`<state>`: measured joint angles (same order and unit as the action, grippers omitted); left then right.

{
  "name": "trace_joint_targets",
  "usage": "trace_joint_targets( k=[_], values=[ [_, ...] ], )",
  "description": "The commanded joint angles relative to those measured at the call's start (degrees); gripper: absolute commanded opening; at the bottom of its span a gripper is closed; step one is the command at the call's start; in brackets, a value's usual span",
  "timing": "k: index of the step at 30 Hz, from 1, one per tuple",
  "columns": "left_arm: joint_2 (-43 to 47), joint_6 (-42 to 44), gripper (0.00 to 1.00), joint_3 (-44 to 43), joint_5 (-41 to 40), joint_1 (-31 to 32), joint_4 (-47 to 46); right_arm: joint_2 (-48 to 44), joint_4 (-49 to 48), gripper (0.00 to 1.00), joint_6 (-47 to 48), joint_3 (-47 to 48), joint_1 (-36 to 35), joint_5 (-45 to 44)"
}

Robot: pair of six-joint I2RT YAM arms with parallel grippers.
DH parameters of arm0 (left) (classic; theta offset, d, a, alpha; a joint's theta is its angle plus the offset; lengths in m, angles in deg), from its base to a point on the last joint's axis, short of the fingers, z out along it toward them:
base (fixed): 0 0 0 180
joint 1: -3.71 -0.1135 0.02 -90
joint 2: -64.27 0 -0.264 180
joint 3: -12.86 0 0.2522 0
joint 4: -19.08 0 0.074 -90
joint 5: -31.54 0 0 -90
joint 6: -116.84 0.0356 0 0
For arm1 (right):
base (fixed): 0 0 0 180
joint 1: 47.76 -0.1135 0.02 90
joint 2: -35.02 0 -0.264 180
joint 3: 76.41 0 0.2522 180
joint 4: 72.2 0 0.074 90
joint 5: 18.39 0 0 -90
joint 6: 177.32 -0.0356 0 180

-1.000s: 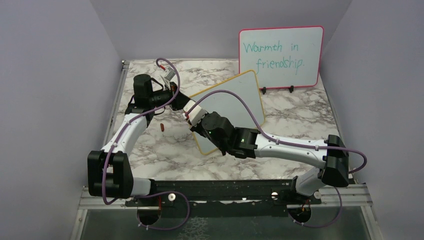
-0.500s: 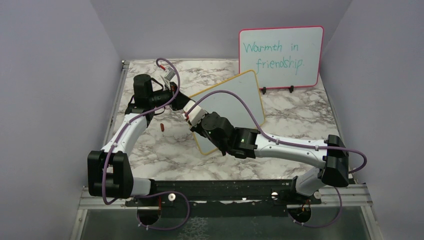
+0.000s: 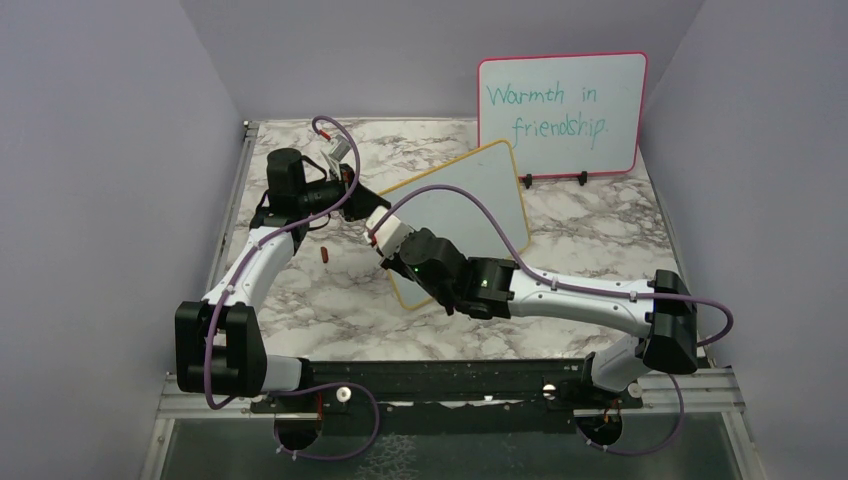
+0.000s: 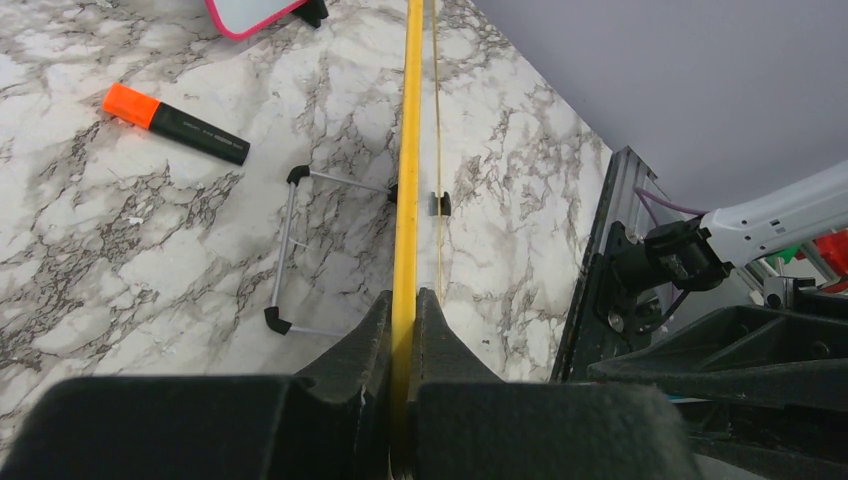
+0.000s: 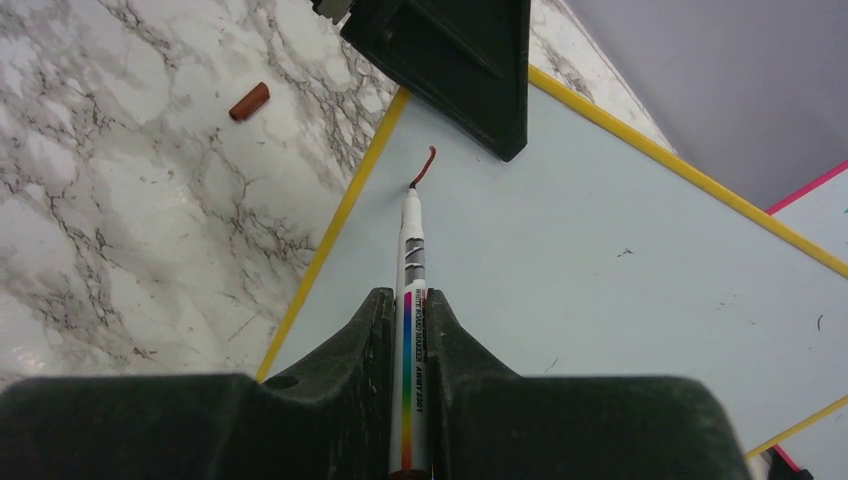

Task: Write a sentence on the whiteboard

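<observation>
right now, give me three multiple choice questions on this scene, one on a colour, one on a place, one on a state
1. What colour is the stroke at the marker tip?
A red
B teal
C black

2. Where does the reddish cap lie?
A on the whiteboard
B on the table, off the board's frame
C on the metal rail

3. How does the left gripper stand?
A open above the board
B shut on a highlighter
C shut on the whiteboard's yellow edge

Answers:
1 A, the short mark by the tip is red.
2 B, it rests on marble outside the yellow frame.
3 C, both fingers press the yellow edge between them.
</observation>
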<state>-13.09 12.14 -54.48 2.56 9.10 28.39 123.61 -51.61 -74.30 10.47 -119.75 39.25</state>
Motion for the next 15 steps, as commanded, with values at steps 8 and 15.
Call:
trace_joint_targets(
  k=[8,15],
  values=[
    [-0.86,3.94,0.00,0.23,-1.75,1.21,3.83,1.49,5.18,0.01,-2.67,2.11,-1.20,-1.48],
    [-0.91,4.06,0.00,0.23,-1.81,1.21,4.01,1.49,6.10,0.01,-3.34,1.85,-1.66,-1.64]
  ],
)
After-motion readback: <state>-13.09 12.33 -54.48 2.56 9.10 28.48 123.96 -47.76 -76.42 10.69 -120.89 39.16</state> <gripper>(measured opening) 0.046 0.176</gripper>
